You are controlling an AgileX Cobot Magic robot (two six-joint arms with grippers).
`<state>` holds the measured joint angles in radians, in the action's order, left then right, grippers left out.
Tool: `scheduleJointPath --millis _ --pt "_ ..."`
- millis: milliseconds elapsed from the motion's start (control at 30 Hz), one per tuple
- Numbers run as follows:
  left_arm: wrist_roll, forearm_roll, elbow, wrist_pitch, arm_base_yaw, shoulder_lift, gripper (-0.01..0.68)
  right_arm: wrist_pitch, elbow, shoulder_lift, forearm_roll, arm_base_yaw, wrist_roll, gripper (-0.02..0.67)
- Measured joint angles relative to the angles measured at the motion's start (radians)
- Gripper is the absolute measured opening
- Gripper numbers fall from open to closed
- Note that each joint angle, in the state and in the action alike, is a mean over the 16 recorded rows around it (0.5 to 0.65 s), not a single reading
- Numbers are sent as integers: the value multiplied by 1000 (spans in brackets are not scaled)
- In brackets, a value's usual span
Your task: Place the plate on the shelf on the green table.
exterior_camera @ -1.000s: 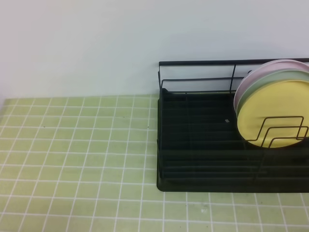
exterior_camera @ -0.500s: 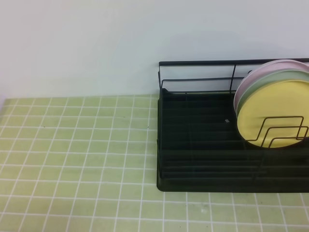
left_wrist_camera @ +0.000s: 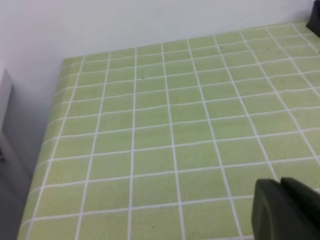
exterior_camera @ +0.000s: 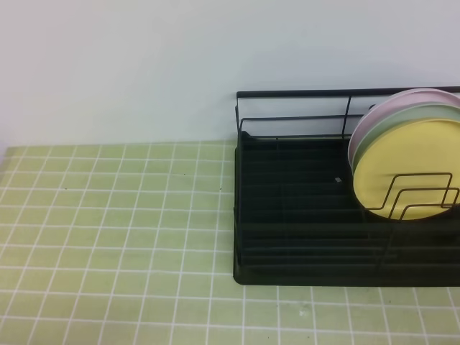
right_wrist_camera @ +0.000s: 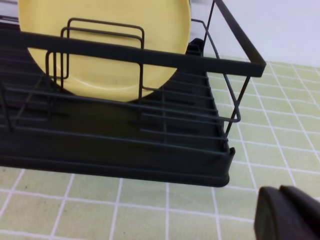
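Standing in the shelf (right_wrist_camera: pixel 150 145), the plate (right_wrist_camera: pixel 107 45) lies apart from the right gripper (right_wrist_camera: pixel 287 212).

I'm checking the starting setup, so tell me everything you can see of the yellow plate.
The yellow plate is round, plain pale yellow and plastic-looking, with a shallow raised rim. It stands on edge in the black wire shelf, at its right end, behind looped wire dividers. A pale green plate stands directly behind it, a pink plate behind that. No end effector touches it.

plate (exterior_camera: pixel 402 169): plain pale yellow
shelf (exterior_camera: pixel 295 215): black wire and tray
table (exterior_camera: pixel 108 215): light green square tiles, white grout lines
pink plate (exterior_camera: pixel 374 115): pale pink
green plate (exterior_camera: pixel 388 128): pale mint
wall (exterior_camera: pixel 144 65): white
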<state>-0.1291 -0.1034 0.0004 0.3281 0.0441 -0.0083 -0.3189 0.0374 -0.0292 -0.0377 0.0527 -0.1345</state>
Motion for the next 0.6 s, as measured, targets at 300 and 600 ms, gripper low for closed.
scheduleJointPath --millis 300,600 --pt "-14 6 0 0 2 0 -1 0 0 0 0 0 0 -4" --pt "-15 4 0 0 2 0 -1 0 0 0 0 0 0 -4"
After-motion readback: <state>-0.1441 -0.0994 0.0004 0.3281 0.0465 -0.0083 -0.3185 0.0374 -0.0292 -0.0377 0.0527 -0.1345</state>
